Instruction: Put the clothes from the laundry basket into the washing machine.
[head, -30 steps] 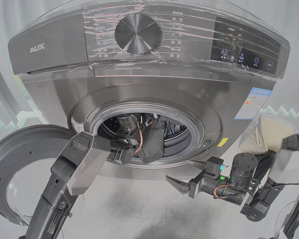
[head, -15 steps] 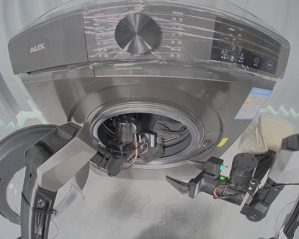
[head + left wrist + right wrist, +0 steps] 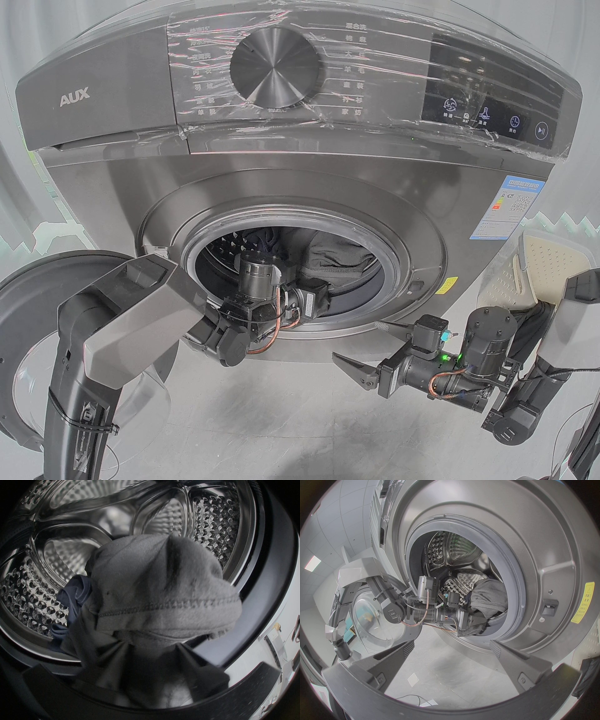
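Note:
A grey garment [image 3: 337, 253] [image 3: 162, 586] [image 3: 490, 597] bulges in the mouth of the washing machine [image 3: 300, 175]. Its lower folds gather into my left gripper [image 3: 315, 300] [image 3: 472, 622], which sits at the lower lip of the opening, closing on the cloth, with its tips covered by fabric. A darker navy piece [image 3: 73, 592] lies behind it in the steel drum [image 3: 62, 558]. My right gripper [image 3: 356, 340] [image 3: 450, 642] hangs open and holds nothing, in front of the machine, below and right of the opening.
The round door [image 3: 37, 325] stands swung open at the left, beside my left arm. A cream perforated laundry basket [image 3: 550, 262] sits at the right, behind my right arm. Bare grey floor [image 3: 281, 412] lies in front of the machine.
My left arm pulled back from deep in the drum to the lower lip. The grey garment that hung out over the lip now sits mostly inside the opening. The right arm stayed still.

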Robot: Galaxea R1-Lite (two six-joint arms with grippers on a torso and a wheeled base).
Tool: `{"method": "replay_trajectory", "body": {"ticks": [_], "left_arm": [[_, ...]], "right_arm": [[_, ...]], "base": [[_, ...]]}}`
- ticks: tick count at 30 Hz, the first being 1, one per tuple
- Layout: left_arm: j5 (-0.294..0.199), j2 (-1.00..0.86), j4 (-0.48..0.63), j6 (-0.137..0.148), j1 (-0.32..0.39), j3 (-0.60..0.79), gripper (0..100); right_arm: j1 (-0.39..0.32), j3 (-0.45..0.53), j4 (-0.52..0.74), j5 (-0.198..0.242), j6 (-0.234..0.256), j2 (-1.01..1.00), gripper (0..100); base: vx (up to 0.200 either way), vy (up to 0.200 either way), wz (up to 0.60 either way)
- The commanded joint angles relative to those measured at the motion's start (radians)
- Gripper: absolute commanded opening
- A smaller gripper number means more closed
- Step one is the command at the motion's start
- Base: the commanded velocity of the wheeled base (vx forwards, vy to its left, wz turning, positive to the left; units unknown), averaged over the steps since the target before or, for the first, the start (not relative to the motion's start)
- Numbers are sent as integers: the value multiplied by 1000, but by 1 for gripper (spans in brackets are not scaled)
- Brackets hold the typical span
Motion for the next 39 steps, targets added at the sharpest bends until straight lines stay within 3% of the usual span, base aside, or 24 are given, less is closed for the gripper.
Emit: {"method": "replay_trajectory", "body": {"ticks": [1,5,11,12,20,27,28,32,37,39], "left_arm": [[-1,24,1,-2,1,-6,0],[-1,30,-7,-9,-1,-58,0],[35,107,-68,-40,16,-270,0],[60,142,-88,-49,26,-350,0],[103,268,-104,-54,56,-635,0],[114,291,-102,-52,64,-642,0],[114,289,-102,-54,64,-642,100],[115,260,-105,-67,50,-638,100],[114,151,-130,-63,33,-432,100],[114,147,-131,-63,33,-423,100]], "right_arm": [[0,-3,0,0,0,1,100],[5,-8,0,0,0,1,100],[5,-9,0,0,1,1,100],[5,-9,0,0,1,-1,100],[5,-8,-2,0,1,-1,100],[5,-6,-2,0,1,1,100],[5,-6,-2,0,0,1,100],[5,-6,-2,0,1,-1,100],[-1,-1,-2,0,0,-1,100],[-1,0,-2,0,0,-1,100]], "base": [[0,0,0],[0,0,0],[0,0,0],[0,0,0],[0,0,0],[0,0,0],[0,0,0],[0,0,0],[0,0,0],[0,0,0]]}}
